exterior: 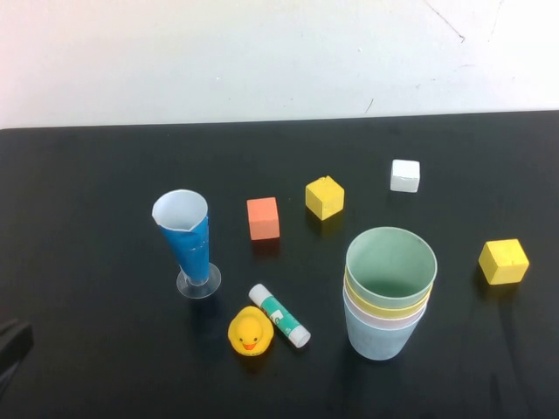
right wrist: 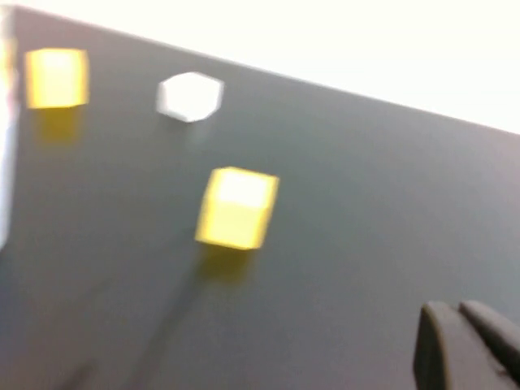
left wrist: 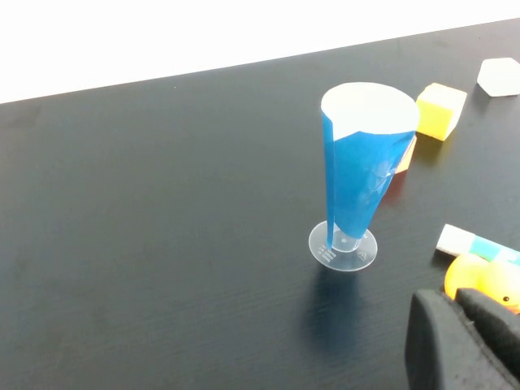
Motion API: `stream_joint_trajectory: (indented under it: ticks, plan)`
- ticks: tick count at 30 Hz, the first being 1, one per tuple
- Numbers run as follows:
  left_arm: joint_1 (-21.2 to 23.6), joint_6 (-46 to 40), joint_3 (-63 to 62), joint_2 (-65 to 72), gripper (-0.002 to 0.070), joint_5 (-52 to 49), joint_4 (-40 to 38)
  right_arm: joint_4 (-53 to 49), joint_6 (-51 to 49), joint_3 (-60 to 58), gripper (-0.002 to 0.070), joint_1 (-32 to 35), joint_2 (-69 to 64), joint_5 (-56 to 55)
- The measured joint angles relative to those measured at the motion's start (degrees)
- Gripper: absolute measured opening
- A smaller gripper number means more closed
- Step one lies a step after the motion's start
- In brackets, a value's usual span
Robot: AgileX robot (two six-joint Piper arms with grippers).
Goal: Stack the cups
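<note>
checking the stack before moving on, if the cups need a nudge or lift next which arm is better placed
Right, probably. The stacked cups stand on the robot's right half of the table. The left gripper, shut, sits at the far left edge, beyond the blue cone glass. The right gripper, also shut, looks onto the yellow block beside the stack.

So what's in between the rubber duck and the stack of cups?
In the high view, a glue stick lies on the table between the rubber duck and the stack of cups, close beside the duck. The rest is bare black tabletop.
</note>
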State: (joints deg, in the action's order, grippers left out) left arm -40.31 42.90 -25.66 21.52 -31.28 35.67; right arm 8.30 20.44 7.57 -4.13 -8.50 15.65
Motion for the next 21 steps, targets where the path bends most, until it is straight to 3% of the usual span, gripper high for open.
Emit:
stream_joint_trajectory:
  ticks: [4, 10, 21]
  plan:
    - [0.00, 0.00, 0.00, 0.00, -0.0001, 0.00, 0.00, -3.51, -5.16, -2.44, -0.0001, 5.31, 4.14, -0.55]
    - [0.00, 0.00, 0.00, 0.00, 0.0000, 0.00, 0.00, -10.48, -18.72, -8.21, -0.0001, 6.20, 8.79, -0.60]
    - [0.00, 0.00, 0.00, 0.00, -0.0001, 0.00, 0.00, -11.42, -21.09, -9.18, -0.0001, 3.08, 9.23, 3.25]
